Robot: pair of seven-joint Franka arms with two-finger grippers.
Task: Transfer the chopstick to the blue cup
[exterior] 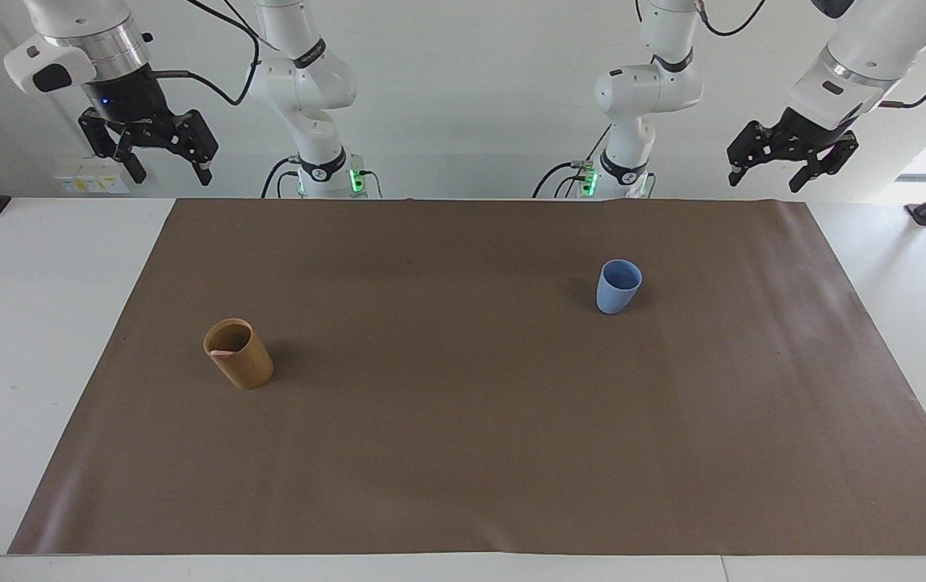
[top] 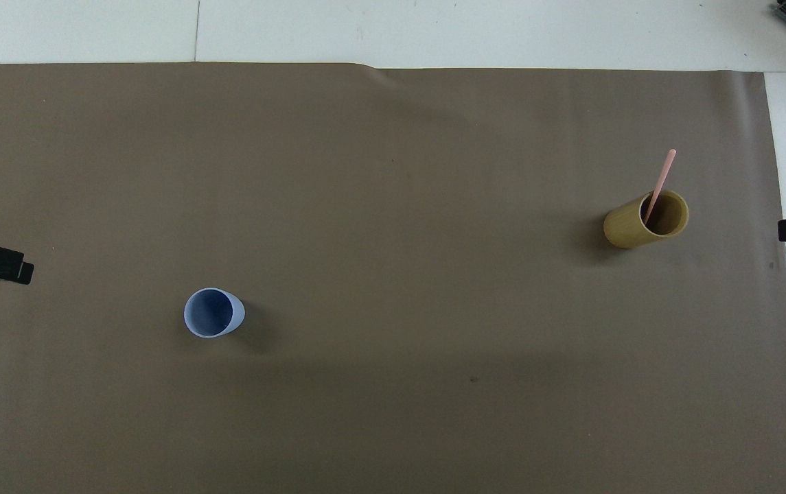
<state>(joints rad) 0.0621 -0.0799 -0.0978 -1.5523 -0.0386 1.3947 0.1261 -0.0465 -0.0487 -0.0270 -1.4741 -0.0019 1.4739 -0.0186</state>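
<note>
Standing in the tan bamboo-coloured cup (top: 646, 220), the chopstick (top: 661, 178) has not been lifted yet, so the whole transfer is left to do: grasp it, carry it across, and lower it into the blue cup (exterior: 618, 286). That cup looks empty from above and sits toward the left arm's end of the bench (exterior: 18, 323), nearer to the robots than the tan cup, which is toward the right arm's end; the two are well apart.

Both arms wait raised at opposite ends of the brown mat (exterior: 463, 420). The left hand (exterior: 792, 161) hangs with its fingers spread wide and nothing between them. The right hand (exterior: 162, 156) is likewise wide open and empty.

The chopstick is a thin, straight, pale-pink stick leaning on the tan cup's rim, its upper part jutting out. The tan cup is a plain, straight-walled cylinder; the blue one is a smooth tumbler without handle, tapering toward its base. The mat looks matte and flat.
</note>
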